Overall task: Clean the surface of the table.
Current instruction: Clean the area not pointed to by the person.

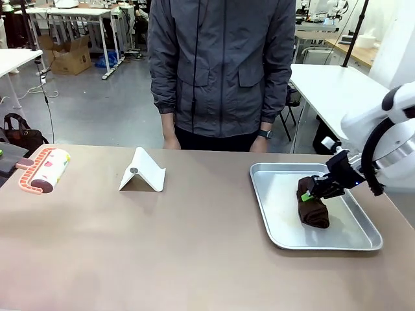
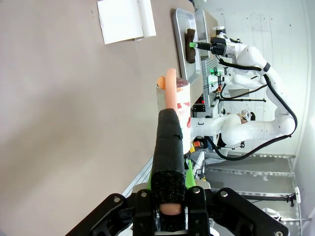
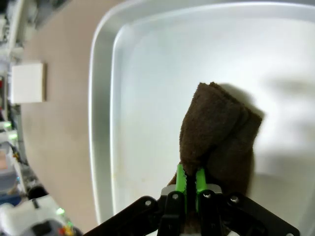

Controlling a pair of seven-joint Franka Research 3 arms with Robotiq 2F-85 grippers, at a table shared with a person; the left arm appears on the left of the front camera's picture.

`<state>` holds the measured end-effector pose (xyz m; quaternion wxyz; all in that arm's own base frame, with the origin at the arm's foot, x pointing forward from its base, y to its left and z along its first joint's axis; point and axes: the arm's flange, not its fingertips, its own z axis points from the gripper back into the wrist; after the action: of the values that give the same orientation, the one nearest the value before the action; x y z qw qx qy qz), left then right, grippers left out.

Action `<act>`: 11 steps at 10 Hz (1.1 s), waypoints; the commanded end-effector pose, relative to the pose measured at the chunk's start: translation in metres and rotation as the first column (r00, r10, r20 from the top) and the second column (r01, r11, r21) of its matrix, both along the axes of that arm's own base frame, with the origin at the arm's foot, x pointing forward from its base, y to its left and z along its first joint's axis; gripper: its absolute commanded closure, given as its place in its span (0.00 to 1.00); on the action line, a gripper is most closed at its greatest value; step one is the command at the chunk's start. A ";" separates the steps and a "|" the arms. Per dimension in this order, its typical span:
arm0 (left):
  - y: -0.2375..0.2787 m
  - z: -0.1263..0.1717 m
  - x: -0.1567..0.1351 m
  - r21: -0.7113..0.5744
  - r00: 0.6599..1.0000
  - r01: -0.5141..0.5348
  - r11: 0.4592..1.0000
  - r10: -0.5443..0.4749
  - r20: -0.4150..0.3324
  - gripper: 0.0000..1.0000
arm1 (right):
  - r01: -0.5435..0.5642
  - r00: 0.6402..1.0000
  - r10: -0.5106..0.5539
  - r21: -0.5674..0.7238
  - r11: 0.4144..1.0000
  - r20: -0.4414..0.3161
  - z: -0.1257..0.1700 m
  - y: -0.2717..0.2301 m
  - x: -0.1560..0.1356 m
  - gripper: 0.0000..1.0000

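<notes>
Your right gripper (image 1: 312, 192) pinches the cloth (image 1: 315, 212) in the tray (image 1: 279, 202); the left gripper (image 2: 170, 196) clamps the roller (image 1: 47, 168). A shallow pinch may drop the cloth on lifting.

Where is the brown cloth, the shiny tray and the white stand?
brown cloth (image 1: 316, 214): front view, its lower folded end.
shiny tray (image 1: 279, 208): front view, bare floor left of the cloth.
white stand (image 1: 148, 173): front view, its sloping front face.

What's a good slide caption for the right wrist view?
Right gripper shut on a brown cloth inside the metal tray.
</notes>
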<state>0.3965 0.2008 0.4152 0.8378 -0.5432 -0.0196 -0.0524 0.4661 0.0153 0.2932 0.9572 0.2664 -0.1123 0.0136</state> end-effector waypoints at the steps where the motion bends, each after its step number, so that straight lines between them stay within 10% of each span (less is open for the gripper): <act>1: -0.002 0.003 -0.001 -0.001 1.000 -0.006 1.000 0.006 -0.007 0.78 | 0.135 0.991 -0.134 0.217 0.967 -0.020 0.000 -0.007 0.001 0.92; 4: -0.002 0.003 -0.001 -0.001 1.000 -0.006 1.000 0.006 -0.007 0.78 | 0.176 0.983 -0.125 0.522 0.834 -0.132 0.008 -0.013 0.003 0.92; 9: -0.002 0.003 -0.001 -0.001 1.000 -0.006 1.000 0.006 -0.007 0.78 | 0.131 0.971 0.141 0.925 0.356 -0.192 0.060 -0.020 -0.016 0.92; 11: -0.002 0.003 -0.001 -0.001 1.000 -0.006 1.000 0.006 -0.007 0.78 | 0.071 0.941 0.284 0.928 0.366 -0.184 0.088 -0.036 -0.045 0.92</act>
<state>0.3965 0.2009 0.4153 0.8378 -0.5431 -0.0196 -0.0524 0.4311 -0.0064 0.3678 0.6345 0.7707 0.0384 -0.0437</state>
